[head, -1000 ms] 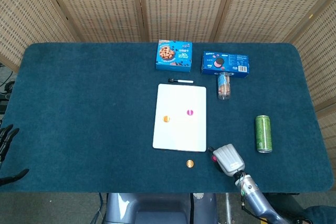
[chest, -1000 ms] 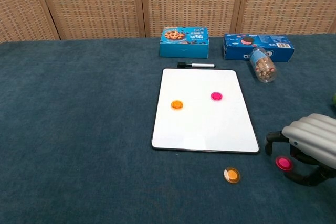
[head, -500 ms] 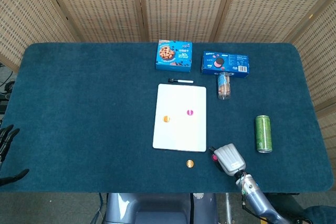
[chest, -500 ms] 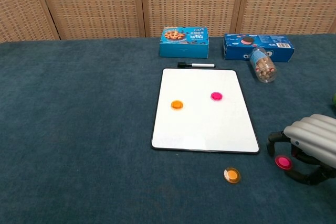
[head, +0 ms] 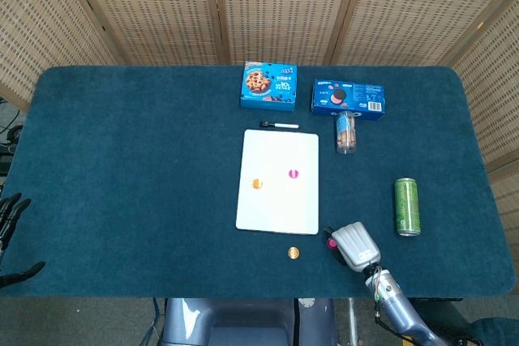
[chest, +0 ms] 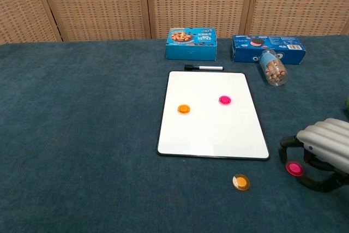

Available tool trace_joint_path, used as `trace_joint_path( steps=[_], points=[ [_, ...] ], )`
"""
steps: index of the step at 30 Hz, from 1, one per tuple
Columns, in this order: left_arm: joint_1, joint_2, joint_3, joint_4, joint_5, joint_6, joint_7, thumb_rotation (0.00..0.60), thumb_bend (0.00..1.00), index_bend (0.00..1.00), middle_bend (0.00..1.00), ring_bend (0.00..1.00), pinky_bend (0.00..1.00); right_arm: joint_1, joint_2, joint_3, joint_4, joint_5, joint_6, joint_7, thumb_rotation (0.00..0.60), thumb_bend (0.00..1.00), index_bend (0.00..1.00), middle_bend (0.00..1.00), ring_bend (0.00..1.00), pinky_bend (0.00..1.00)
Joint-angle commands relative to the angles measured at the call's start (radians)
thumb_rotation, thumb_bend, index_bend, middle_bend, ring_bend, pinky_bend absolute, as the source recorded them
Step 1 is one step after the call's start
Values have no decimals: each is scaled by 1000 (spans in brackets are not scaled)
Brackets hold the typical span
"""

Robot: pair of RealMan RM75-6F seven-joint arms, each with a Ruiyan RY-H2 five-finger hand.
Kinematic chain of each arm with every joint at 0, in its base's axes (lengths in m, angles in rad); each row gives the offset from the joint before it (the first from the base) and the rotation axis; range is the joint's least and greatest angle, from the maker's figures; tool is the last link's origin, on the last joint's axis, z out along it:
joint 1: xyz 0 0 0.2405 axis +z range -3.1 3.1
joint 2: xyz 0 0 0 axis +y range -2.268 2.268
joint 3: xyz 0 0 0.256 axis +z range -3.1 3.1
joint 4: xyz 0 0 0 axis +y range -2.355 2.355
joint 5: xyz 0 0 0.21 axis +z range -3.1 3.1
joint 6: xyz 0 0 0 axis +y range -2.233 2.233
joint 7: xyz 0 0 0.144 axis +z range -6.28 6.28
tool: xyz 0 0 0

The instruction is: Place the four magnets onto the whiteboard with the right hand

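Note:
The whiteboard (head: 277, 200) (chest: 212, 132) lies flat mid-table. On it sit an orange magnet (head: 257, 184) (chest: 184, 108) and a pink magnet (head: 293, 173) (chest: 224, 100). A second orange magnet (head: 293, 254) (chest: 240, 182) lies on the cloth just below the board. Right of it is another pink magnet (head: 332, 243) (chest: 295, 168), and my right hand (head: 353, 246) (chest: 324, 145) hangs over it with thumb and finger curved around it; the fingertips touch its edge. My left hand (head: 10, 215) rests at the far left edge, fingers apart and holding nothing.
A black marker (head: 279, 125) (chest: 203, 67) lies above the board. Behind it stand a blue cookie box (head: 268, 86) and an Oreo box (head: 349, 99), with a clear snack tube (head: 346, 133) lying beside. A green can (head: 406, 206) lies right of my right hand.
My right hand has shifted slightly to the right and its fingers have drawn a little closer around the pink magnet. Nothing else has moved.

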Motion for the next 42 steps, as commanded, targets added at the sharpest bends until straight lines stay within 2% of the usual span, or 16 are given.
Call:
trace_joint_path(
  steps=[1,14,22,25,28,31,36,42],
  points=[
    [0,0,0,0,0,0,1,600,0,0,0,0,0,-2,2,2,1,-3,3,7,600,337,588,954,942,1000],
    [0,0,1,-2,0,-2,2,600,0,0,0,0,0,-2,14,18,-7,-10,2,28,600,337,588,954,942,1000],
    [-2,2,-1,-1,-5,-4,-2,600,0,0,0,0,0,62,46,114,-122,29,-22,-44,600,337,589,954,942,1000],
    [-3,4,-5,-3,-14,-7,-8,600,0,0,0,0,0,149,24,224,-171,135,-89,-150,600,337,589,954,942,1000],
    [-5,5,-9,-3,-23,-12,-11,600,0,0,0,0,0,220,-16,293,-183,258,-131,-269,600,338,589,954,942,1000],
    [-9,6,-12,-4,-34,-22,-12,600,0,0,0,0,0,297,-78,349,-148,397,-151,-375,600,338,589,954,942,1000],
    [-15,10,-18,-4,-51,-36,-22,600,0,0,0,0,0,387,-154,384,-60,555,-144,-481,600,349,589,954,942,1000],
    [-22,19,-23,-3,-64,-51,-43,600,0,0,0,0,0,442,-204,371,37,661,-132,-529,600,350,589,954,942,1000]
  ],
)
